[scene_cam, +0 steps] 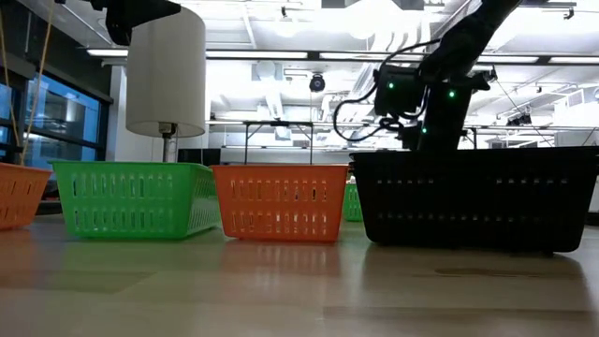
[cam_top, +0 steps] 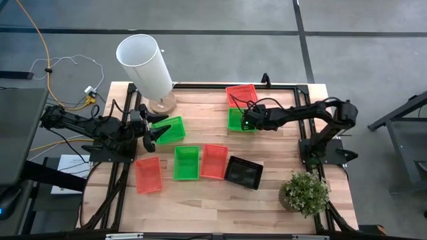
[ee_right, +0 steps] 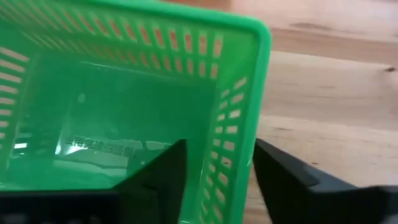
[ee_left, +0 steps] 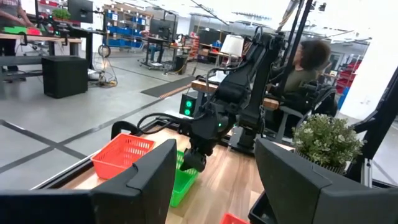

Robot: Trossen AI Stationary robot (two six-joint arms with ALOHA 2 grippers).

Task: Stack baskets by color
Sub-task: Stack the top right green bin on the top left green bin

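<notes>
Seven baskets show on the wooden table. At the far right, a red basket (cam_top: 241, 94) lies next to a green basket (cam_top: 235, 120). My right gripper (ee_right: 221, 155) slants down over this green basket (ee_right: 124, 99), open, one finger inside and one outside its side wall. Another green basket (cam_top: 171, 130) lies at the left, where my left gripper (cam_top: 155, 130) hangs level and open with nothing between its fingers (ee_left: 214, 168). Nearer the front stand a red basket (cam_top: 148, 175), a green one (cam_top: 187, 163), a red one (cam_top: 213, 161) and a black one (cam_top: 243, 172). My right gripper straddles the green basket's side wall (ee_right: 227, 149) near a corner, coming from above at a slant. One finger (ee_right: 161, 177) is inside and the other (ee_right: 280, 174) outside. I cannot tell whether either finger touches the wall. The basket rests flat on the table.
A tall white cylinder (cam_top: 145, 63) stands on a round base at the far left. A potted plant (cam_top: 305, 192) stands at the near right corner. Bare wood lies along the near edge (cam_top: 213, 213). A person sits beyond the table (ee_left: 308, 68).
</notes>
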